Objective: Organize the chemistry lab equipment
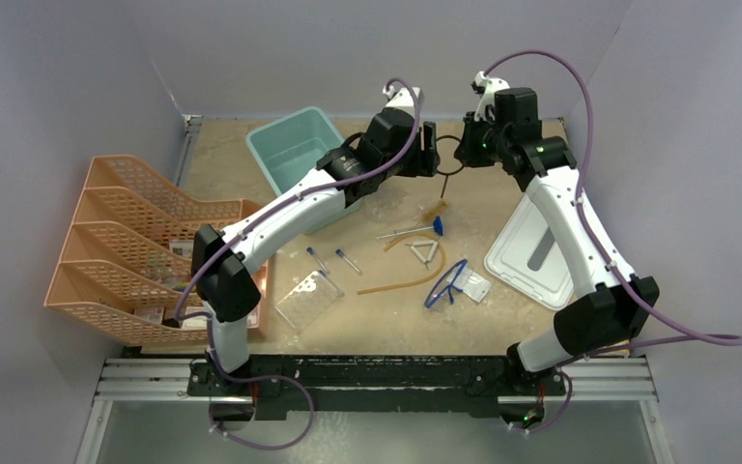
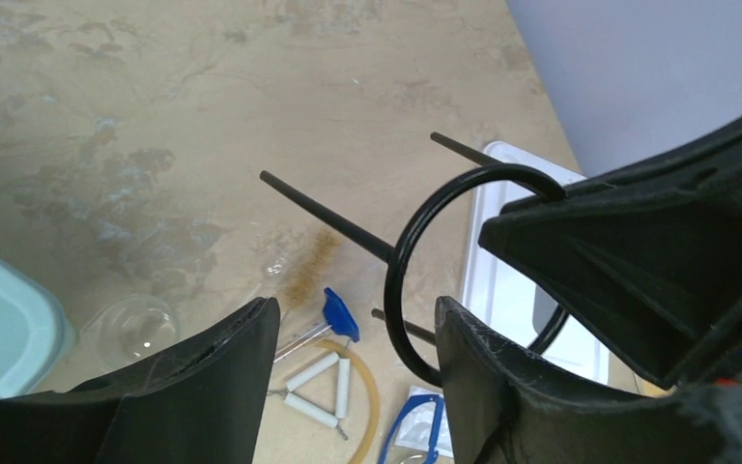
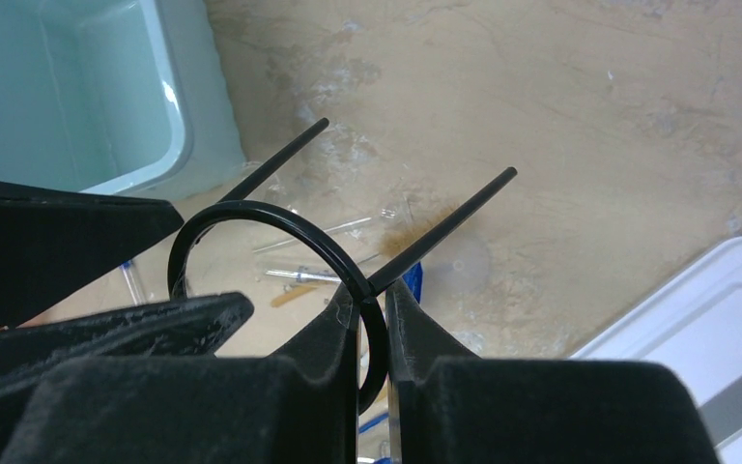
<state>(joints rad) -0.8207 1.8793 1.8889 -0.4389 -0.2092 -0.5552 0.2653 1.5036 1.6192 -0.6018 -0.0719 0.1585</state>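
Note:
My right gripper (image 1: 467,147) (image 3: 372,307) is shut on the black wire ring stand (image 1: 450,155) (image 3: 251,215) and holds it in the air over the far middle of the table, legs pointing away. My left gripper (image 1: 432,152) (image 2: 356,309) is open and faces it, with the ring (image 2: 404,271) just inside its right finger (image 2: 473,377). On the table lie the bristle brush (image 1: 435,215) (image 2: 307,273), white triangle (image 1: 426,253) (image 2: 321,387), amber tubing (image 1: 401,283), blue-framed safety glasses (image 1: 444,283), two blue-capped tubes (image 1: 317,258) and the clear rack (image 1: 309,300).
The teal bin (image 1: 295,145) (image 3: 77,87) stands at the back left, close to my left arm. Its pale grey lid (image 1: 531,253) (image 2: 502,280) lies at the right. The orange mesh organizer (image 1: 135,251) fills the left side. A clear glass dish (image 2: 135,329) lies near the bin.

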